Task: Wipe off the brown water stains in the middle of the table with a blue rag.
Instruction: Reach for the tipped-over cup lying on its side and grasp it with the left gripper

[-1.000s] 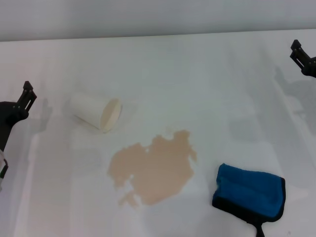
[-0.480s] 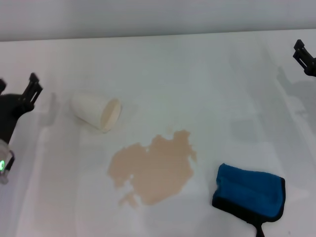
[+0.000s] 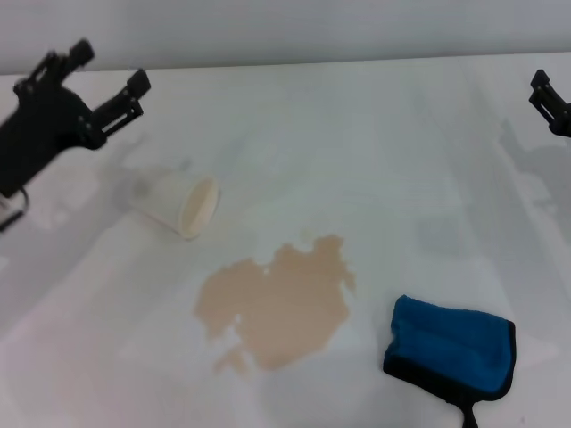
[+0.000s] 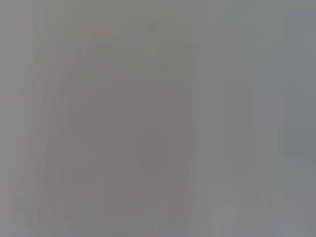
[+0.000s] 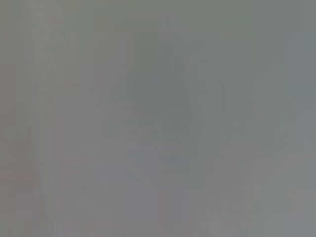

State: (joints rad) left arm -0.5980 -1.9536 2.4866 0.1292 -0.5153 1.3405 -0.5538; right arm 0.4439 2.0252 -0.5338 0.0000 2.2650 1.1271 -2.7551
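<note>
The brown water stains [image 3: 277, 303] form one tan blotch with ragged edges on the white table [image 3: 357, 134], near the front middle. The blue rag [image 3: 451, 348] lies folded to the right of the blotch, with black trim and a black loop tab at its front edge. My left gripper [image 3: 111, 69] is raised at the far left, open and empty, well away from both. My right gripper [image 3: 546, 98] shows only at the right edge, far behind the rag. Both wrist views are plain grey and show nothing.
A cream-white paper cup [image 3: 183, 203] lies on its side, left of and behind the blotch, its mouth facing the front right. It lies below and just in front of my left gripper.
My left arm has swung up and away from the left edge to the far left of the table, above the cup. The right gripper, rag, cup and stain have not moved.
</note>
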